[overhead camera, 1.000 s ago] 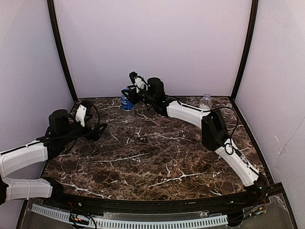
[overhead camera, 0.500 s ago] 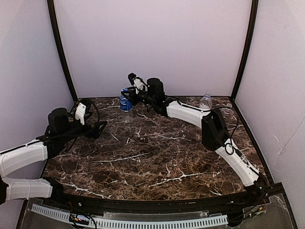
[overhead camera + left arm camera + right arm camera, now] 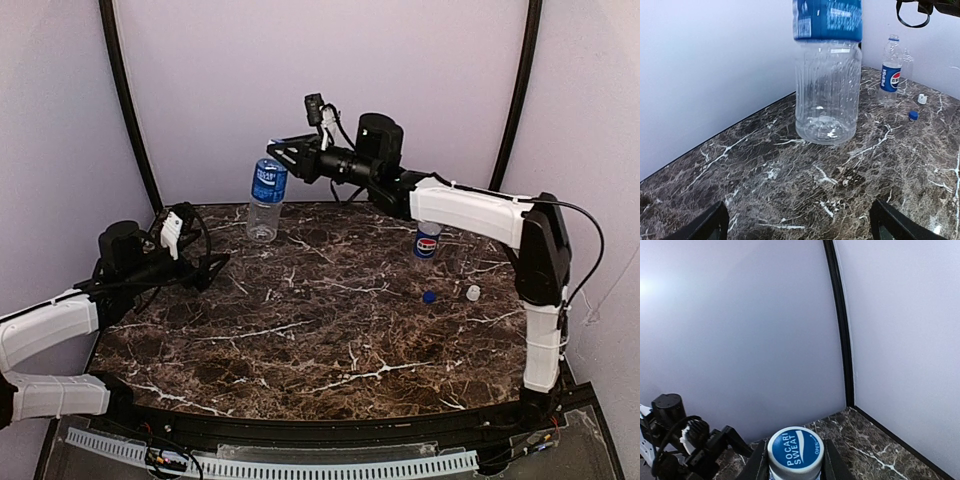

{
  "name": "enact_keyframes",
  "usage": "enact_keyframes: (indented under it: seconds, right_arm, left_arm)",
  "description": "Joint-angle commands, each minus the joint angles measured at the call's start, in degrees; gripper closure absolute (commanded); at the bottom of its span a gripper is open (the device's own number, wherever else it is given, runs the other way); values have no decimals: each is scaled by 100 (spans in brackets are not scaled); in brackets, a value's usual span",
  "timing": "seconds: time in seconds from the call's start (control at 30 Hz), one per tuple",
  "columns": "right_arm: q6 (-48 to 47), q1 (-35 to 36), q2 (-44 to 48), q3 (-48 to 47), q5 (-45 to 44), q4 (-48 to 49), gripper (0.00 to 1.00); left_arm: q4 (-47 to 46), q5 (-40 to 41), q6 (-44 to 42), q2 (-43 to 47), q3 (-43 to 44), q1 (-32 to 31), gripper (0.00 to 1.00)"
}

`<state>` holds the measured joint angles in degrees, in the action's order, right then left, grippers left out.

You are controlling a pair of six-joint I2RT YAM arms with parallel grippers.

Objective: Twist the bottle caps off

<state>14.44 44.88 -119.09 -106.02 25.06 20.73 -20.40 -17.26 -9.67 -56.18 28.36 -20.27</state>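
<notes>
My right gripper is raised at the back and shut on the blue-and-white cap of the water-label bottle. A finger presses each side of the cap. The bottle hangs upright with its base clear of the table. My left gripper is open and empty, well above the table and facing that bottle; its own view shows its tips far apart. The Pepsi bottle stands at the right. A dark blue cap and a white cap lie loose nearby.
The marble table is closed in by pale walls on three sides, with black corner posts. In the left wrist view a clear unlabelled bottle seems to stand just behind the Pepsi bottle. The right arm's elbow stands tall at the right edge.
The right arm has risen and its elbow has swung to the right edge. The water-label bottle sits higher in its grip. The Pepsi bottle and two loose caps now show. The left arm barely moved.
</notes>
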Motion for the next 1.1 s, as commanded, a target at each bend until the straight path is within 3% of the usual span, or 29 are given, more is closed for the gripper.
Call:
enact_keyframes:
  seconds: [0.0,0.33,0.57,0.73,0.8,0.87,0.93,1.07]
  right_arm:
    - [527,410,559,962,75,1121,100]
    - [344,899,1043,1607,-44,1550,100]
    - [372,925,1179,1775,-109,1722,100]
    - [502,933,1140,1791,-41,1819,100]
    - [577,931,1101,1786,-41,1910,100]
    - [612,934,1080,1775,-38,1995,100]
    - [615,935,1080,1745,-29,1990,100]
    - [579,935,1134,1756,-30,1996,100]
  left_arm:
    - [79,-900,-108,-99,526,-206,1]
    - [339,-1249,495,-501,1228,-714,2]
    - [384,-1114,488,-569,1187,-1034,27]
    - [299,-1153,428,-609,1292,-1044,33]
    - [248,-1175,416,-627,1309,-1048,30]
    - [174,-1110,430,-646,1304,-1071,18]
    - [132,-965,478,-662,1315,-1075,13]
    - [118,-921,441,-690,1338,-1075,18]
